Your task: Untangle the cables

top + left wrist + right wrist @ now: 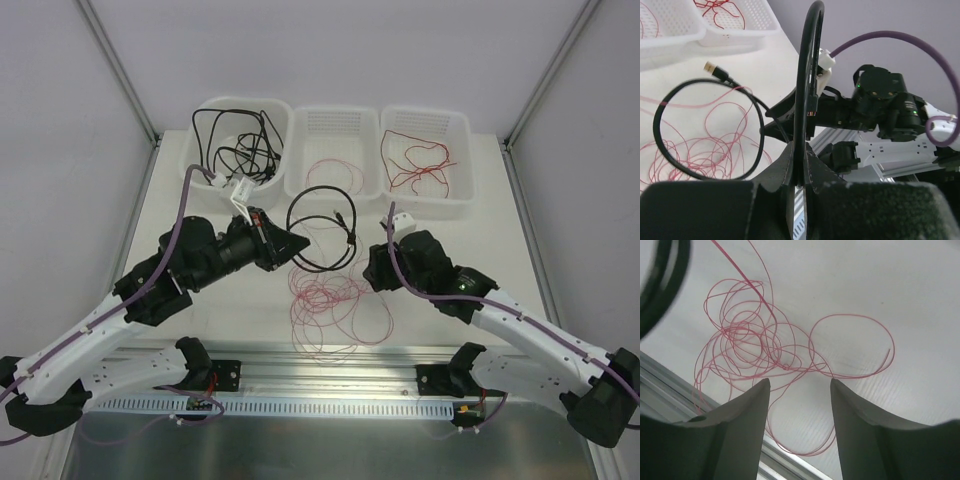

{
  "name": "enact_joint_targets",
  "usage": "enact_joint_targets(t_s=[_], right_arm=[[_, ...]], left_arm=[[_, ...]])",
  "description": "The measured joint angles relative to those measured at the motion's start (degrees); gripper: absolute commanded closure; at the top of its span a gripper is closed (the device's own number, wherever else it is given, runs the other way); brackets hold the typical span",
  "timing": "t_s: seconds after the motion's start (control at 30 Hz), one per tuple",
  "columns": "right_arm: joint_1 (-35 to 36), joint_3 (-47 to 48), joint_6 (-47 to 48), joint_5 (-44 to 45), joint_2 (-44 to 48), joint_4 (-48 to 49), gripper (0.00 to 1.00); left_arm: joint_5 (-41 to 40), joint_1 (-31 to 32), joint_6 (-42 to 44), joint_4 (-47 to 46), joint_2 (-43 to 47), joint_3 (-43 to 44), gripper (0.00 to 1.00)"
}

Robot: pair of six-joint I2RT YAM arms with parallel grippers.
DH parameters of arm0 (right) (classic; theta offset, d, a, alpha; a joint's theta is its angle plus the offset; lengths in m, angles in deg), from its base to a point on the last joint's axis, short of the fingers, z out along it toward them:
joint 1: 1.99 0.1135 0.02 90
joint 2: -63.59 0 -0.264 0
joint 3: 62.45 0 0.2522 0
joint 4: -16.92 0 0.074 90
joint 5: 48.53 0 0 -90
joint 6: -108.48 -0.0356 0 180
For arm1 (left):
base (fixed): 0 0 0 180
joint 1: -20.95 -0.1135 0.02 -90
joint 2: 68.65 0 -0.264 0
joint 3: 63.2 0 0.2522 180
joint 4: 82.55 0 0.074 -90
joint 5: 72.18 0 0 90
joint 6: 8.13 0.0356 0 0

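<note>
A black cable [322,228] with a gold-tipped plug hangs coiled above the table's middle. My left gripper [296,243] is shut on its loop, which rises from between the fingers in the left wrist view [807,90]. Below it a tangle of fine pinkish-red cable [330,300] lies on the table, also in the right wrist view [760,350]. My right gripper [372,270] is open and empty, hovering just right of that tangle. More black cables [240,145] fill the left bin, a pinkish one [330,170] the middle bin, red ones [420,160] the right bin.
Three white perforated bins [425,205] stand in a row at the back. An aluminium rail [330,360] runs along the near table edge. Frame posts stand at both back corners. The right arm's wrist [885,102] shows close in the left wrist view.
</note>
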Motion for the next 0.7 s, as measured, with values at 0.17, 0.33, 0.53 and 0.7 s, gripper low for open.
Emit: enact_joint_targets(t_s=[0.17, 0.33, 0.53, 0.7], right_arm=[[-2.1, -4.9, 0.2, -7.5, -1.4, 7.5, 0.41], [-4.3, -9.8, -0.2, -13.2, -2.1, 17.5, 0.4], [-4.8, -11.2, -1.2, -15.4, -5.3, 25.7, 0.44], [-4.9, -11.2, -1.4, -15.8, -8.6, 29.8, 0.57]], left_arm=[[0.6, 0.0, -2.7, 3.7, 0.7, 0.7, 1.0], [0.8, 0.0, -4.4, 6.0, 1.0, 0.7, 1.0], [2.3, 0.0, -5.8, 6.8, 1.4, 0.8, 1.0], [4.4, 0.0, -6.3, 7.1, 1.2, 1.2, 1.0]])
